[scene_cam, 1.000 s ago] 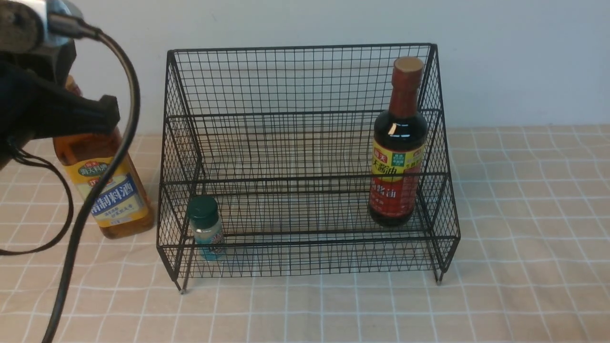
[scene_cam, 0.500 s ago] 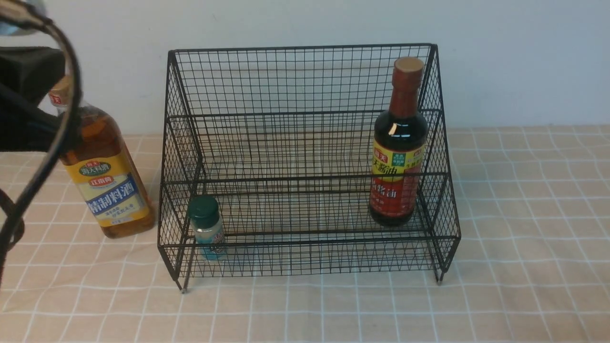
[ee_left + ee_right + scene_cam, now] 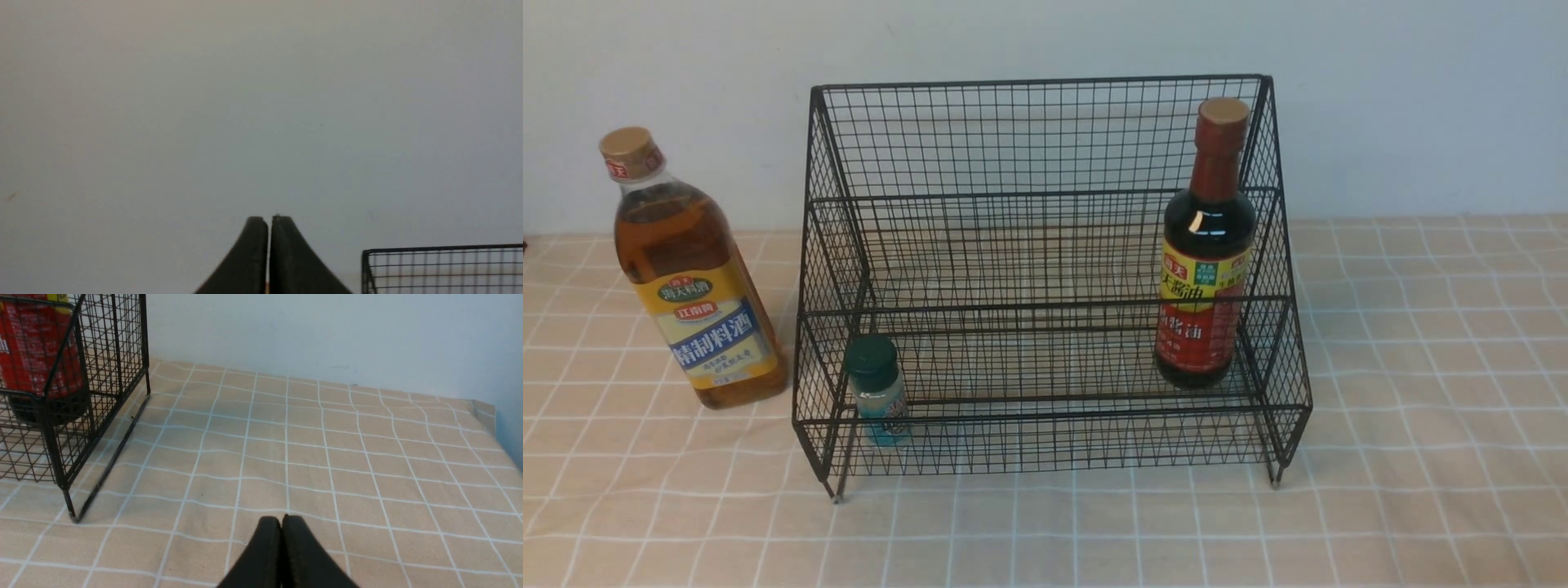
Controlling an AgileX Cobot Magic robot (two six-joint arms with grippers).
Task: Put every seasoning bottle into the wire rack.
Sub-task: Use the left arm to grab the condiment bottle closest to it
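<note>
Front view: amber bottle (image 3: 690, 278) upright just left of wire rack (image 3: 1045, 139)

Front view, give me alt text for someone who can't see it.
A black wire rack on a checked tablecloth holds a dark sauce bottle at its right and a small green-capped shaker at its front left. An amber-liquid bottle stands outside, to the rack's left.

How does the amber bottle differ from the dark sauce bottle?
The amber bottle stands outside the wire rack, on its left; the dark sauce bottle stands inside it. The amber bottle's label is yellow-blue, the dark sauce bottle's red-yellow. Both stand upright, capped.
</note>
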